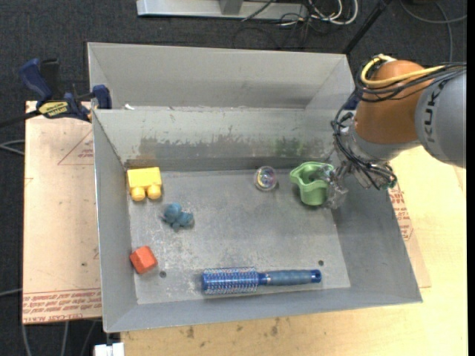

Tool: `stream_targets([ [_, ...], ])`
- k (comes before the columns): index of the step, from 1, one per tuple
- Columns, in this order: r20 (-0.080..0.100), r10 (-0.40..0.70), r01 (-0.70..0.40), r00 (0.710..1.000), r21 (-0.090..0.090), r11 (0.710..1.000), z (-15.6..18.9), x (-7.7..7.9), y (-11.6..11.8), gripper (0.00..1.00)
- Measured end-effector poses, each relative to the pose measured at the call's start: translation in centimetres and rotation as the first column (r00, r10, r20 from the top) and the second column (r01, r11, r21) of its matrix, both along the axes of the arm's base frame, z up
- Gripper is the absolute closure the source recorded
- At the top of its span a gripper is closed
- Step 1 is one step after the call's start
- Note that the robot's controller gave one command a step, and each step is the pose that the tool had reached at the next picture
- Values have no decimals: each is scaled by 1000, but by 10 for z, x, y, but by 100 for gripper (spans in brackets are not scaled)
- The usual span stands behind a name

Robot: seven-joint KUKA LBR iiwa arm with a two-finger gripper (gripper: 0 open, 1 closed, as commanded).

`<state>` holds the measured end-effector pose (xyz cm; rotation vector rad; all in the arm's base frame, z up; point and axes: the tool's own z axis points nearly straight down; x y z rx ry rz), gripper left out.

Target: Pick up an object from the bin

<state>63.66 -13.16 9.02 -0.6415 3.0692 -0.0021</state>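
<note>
Blue bristly brush (260, 279) lies in front; gripper (335, 189) sits just beside the smooth green cup (309, 185), open or closed I cannot tell.

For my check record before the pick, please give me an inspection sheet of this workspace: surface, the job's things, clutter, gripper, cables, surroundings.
Surface: grey metal bin, floor scuffed, things lie spread apart.
Job's things: green cup at the right rear, the thing nearest to the gripper.
Clutter: small clear ball left of the cup; yellow block, blue lump and orange cube on the left; blue hairbrush along the front wall.
Grippers: gripper low at the cup's right side; a hold cannot be confirmed.
Cables: yellow cables over the arm's wrist cover.
Surroundings: dark carpet around the bin.
</note>
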Motion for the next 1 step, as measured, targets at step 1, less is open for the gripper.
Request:
stream_targets([
  [1,7,-3,3,1000,-2,1000,155,6,-2,100],
])
